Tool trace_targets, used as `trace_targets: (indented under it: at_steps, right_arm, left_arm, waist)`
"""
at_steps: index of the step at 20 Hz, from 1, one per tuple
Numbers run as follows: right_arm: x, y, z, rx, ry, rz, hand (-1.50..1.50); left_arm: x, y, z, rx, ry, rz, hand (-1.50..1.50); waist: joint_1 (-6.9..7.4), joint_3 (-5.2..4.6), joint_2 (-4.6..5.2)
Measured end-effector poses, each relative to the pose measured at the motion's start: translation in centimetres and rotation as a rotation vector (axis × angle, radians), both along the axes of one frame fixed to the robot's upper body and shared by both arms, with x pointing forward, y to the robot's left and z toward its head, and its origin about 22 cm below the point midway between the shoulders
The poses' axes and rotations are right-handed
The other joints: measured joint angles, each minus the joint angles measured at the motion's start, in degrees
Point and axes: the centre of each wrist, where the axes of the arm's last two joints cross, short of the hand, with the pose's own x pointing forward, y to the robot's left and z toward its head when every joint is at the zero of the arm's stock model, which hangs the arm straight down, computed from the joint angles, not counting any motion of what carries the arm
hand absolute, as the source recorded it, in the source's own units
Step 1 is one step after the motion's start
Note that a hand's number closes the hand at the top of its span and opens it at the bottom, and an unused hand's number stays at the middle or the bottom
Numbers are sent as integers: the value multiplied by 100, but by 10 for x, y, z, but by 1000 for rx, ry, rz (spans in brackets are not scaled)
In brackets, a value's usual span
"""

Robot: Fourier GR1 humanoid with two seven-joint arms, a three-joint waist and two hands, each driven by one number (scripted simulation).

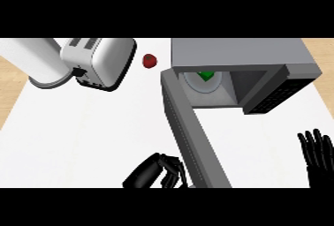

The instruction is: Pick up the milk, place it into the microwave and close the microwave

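The grey microwave (241,53) stands at the back right with its door (192,132) swung wide open, reaching toward the view's lower edge. Inside, on the white turntable plate (195,84), sits a small green-topped item (206,76); I cannot tell whether it is the milk. My left hand (153,173) is at the bottom centre, fingers curled, up against the left face of the door near its free end and holding nothing. Fingers up and straight, my right hand (317,154) rests at the lower right edge, well apart from the microwave.
A white toaster (98,62) lies at the back left beside a large white cylinder (32,62). A small red fruit (150,61) sits between toaster and microwave. The white counter (85,132) ends in wooden strips at both sides.
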Motion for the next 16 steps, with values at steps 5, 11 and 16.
trace_targets:
  at_steps: [5,11,16]
  right_arm:
    - [-7,0,24,21,-33,57,-150]
    - [-10,3,54,13,-65,126,-150]
    - [-4,6,75,0,-88,191,-150]
  left_arm:
    - [8,-39,-14,7,-4,-31,150]
    - [21,-68,-10,43,-41,-17,150]
    - [37,-82,2,56,-54,25,150]
  waist:
    - [-39,-1,22]
    - [-252,-8,61]
    - [-515,-16,110]
